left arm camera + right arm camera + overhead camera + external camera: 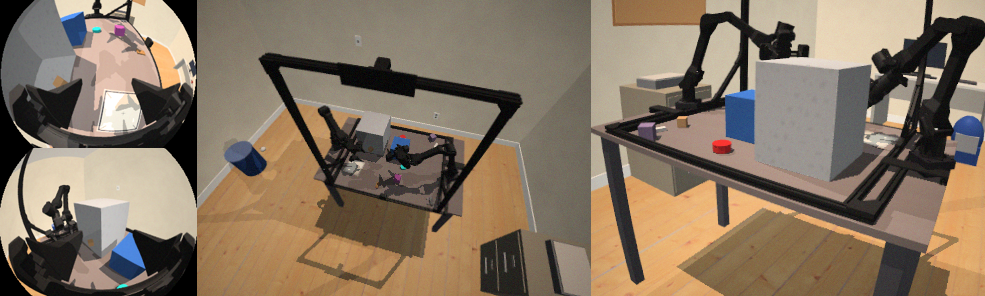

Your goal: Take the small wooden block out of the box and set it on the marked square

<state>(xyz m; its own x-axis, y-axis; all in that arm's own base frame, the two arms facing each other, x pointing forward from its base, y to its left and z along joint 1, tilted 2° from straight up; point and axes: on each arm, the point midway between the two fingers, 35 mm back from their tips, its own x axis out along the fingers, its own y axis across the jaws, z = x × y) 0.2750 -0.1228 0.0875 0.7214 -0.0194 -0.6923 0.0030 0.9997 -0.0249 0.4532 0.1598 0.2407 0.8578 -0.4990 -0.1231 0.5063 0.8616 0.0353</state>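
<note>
The small wooden block (59,80) (90,242) (369,148) lies on the table just inside the open side of the grey box (374,127) (811,115) (30,53) (106,219). My left gripper (108,81) (356,152) is open and empty. It hangs low in front of the box's open side, between the block and the marked square (120,110) (351,169). My right gripper (108,233) (393,156) (796,49) is open and empty. It is raised beside the blue box, facing the grey box. In the exterior view the grey box hides the left fingers.
A blue box (399,142) (741,115) (74,28) (129,257) stands next to the grey box. A cyan disc (96,30), a magenta cube (119,30), a red disc (722,146), a purple block (647,131) and a tan block (682,121) lie around the table. A black rail frames the table.
</note>
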